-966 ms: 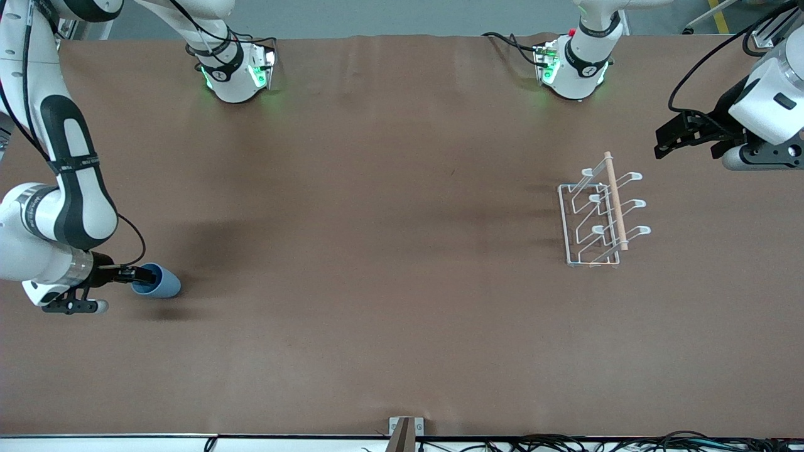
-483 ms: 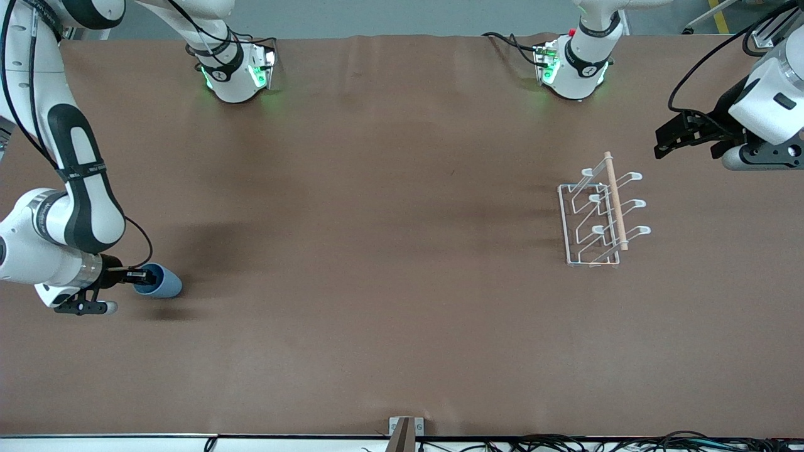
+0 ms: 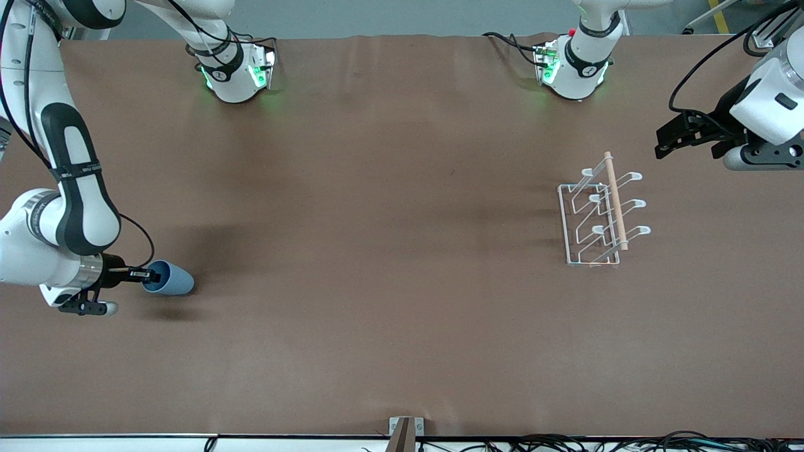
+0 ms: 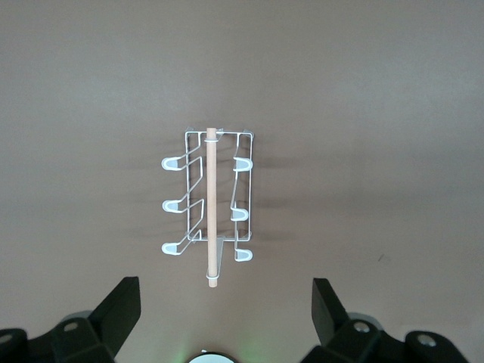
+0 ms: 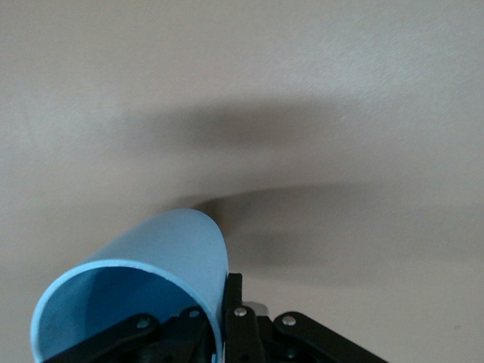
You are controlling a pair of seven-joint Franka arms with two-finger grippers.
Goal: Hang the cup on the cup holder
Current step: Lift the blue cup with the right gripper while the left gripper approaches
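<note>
Right gripper (image 3: 149, 275) pinches the rim of the cup (image 3: 171, 279), tipped sideways, at the right arm's end of the surface (image 3: 377, 314). Left gripper (image 3: 667, 139) waits with jaws wide near the cup holder (image 3: 600, 216), well apart from the cup.

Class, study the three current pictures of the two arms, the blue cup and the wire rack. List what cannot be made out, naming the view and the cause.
1. cup: right wrist view, its closed end is hidden by its own wall.
2. right gripper: right wrist view, cut off by the picture's edge.
3. cup holder: front view, wire joints too small.
4. left gripper: left wrist view, body cut off.
</note>
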